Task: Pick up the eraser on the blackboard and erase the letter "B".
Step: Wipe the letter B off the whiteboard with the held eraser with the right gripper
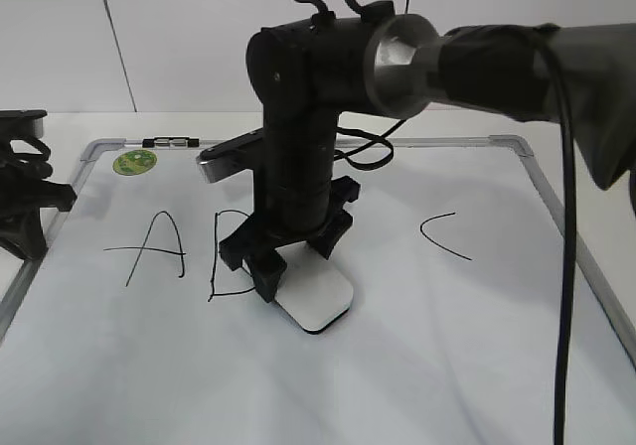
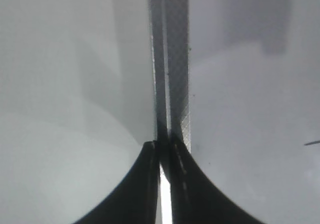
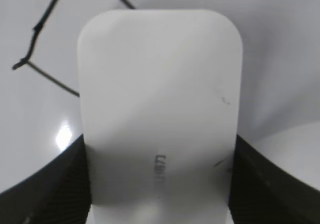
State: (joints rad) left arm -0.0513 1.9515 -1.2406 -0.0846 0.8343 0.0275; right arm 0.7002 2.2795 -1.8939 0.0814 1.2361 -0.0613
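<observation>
The blackboard (image 1: 477,366) is a white board with a grey frame, lying flat. The white eraser (image 1: 316,304) rests on it just right of the letter "B" (image 1: 213,284), of which only the stem, a top stroke and a bottom stroke show; the rest is behind my right gripper (image 1: 283,261). That gripper points down and is shut on the eraser (image 3: 160,99), with a jaw on each long side (image 3: 160,184). Black marker strokes (image 3: 37,59) lie beside the eraser; they are part of the "B". My left gripper (image 1: 25,202) is shut (image 2: 162,151) and empty over the board's left frame (image 2: 172,59).
A black "A" (image 1: 156,246) is left of the B and a curved "C" stroke (image 1: 442,234) is to the right. A round green sticker (image 1: 134,162) sits at the far left corner. A dark grey oblong object (image 1: 227,157) lies near the board's far edge.
</observation>
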